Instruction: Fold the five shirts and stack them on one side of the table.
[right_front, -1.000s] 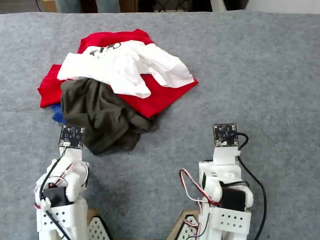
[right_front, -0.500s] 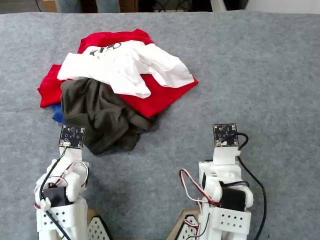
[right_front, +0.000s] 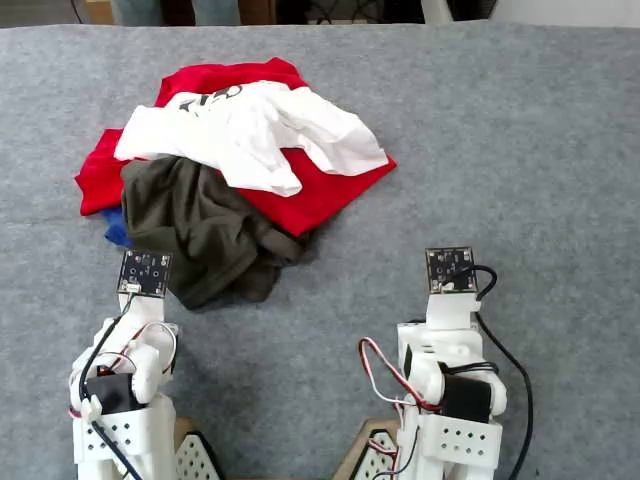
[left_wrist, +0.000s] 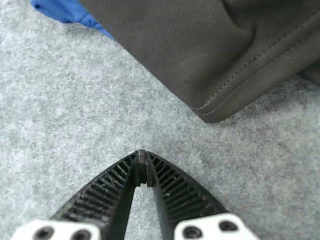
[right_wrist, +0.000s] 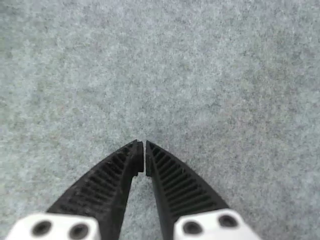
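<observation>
Soft crumpled shirts make one heap (right_front: 240, 175) on the fuzzy grey table (right_front: 520, 150): white shirt (right_front: 250, 125) on top, red shirt (right_front: 325, 195) under, blue shirt (right_front: 116, 230) peeking out. The dark shirt (right_front: 200, 225) has a stitched corner pointing at the left gripper (left_wrist: 141, 156), pinched closed just beside the heap. The right gripper (right_wrist: 144, 148), closed too, sits well apart from it.

Unfolded clothes lie heaped at the worktop's (right_front: 500, 150) ten o'clock: white shirt (right_front: 250, 130) crumpled on top, red shirt (right_front: 320, 195) beneath, dark olive shirt (right_front: 205, 225) at the heap's six o'clock, blue shirt (right_front: 115, 228) peeking out at seven.

No visible change — shirt heap (right_front: 240, 170) exactly as a second ago.
</observation>
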